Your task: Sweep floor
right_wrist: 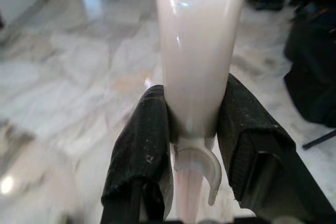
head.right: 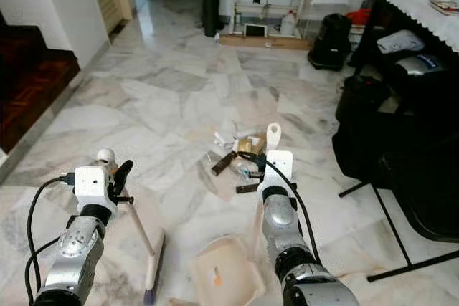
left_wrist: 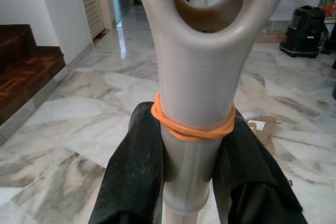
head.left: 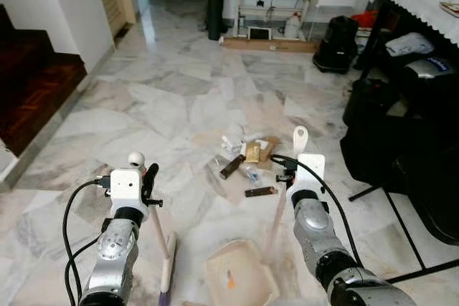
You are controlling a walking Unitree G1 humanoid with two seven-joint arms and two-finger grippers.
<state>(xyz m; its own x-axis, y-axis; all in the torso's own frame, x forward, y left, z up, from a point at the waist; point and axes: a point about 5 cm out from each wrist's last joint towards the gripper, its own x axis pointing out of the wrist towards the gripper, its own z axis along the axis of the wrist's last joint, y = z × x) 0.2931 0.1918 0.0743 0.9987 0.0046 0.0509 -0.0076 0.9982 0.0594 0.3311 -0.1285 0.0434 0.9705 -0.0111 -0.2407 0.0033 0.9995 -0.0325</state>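
Gripping broom (head.left: 159,238) in left tool (left_wrist: 191,163), dustpan (head.left: 240,274) in right tool (right_wrist: 191,129).

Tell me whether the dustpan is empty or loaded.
Nearly empty: the dustpan holds one small orange scrap, while the litter pile lies on the floor ahead.

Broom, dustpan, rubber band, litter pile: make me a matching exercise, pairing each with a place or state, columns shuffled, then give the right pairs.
Column one:
1. broom
2. dustpan
3. rubber band
4. litter pile

Column two:
A. scattered on the marble floor ahead of the robot
B. orange, wrapped round a pale handle
C. handle held in the left pincer
D. handle held in the right pincer

Pairs: 1-C, 2-D, 3-B, 4-A
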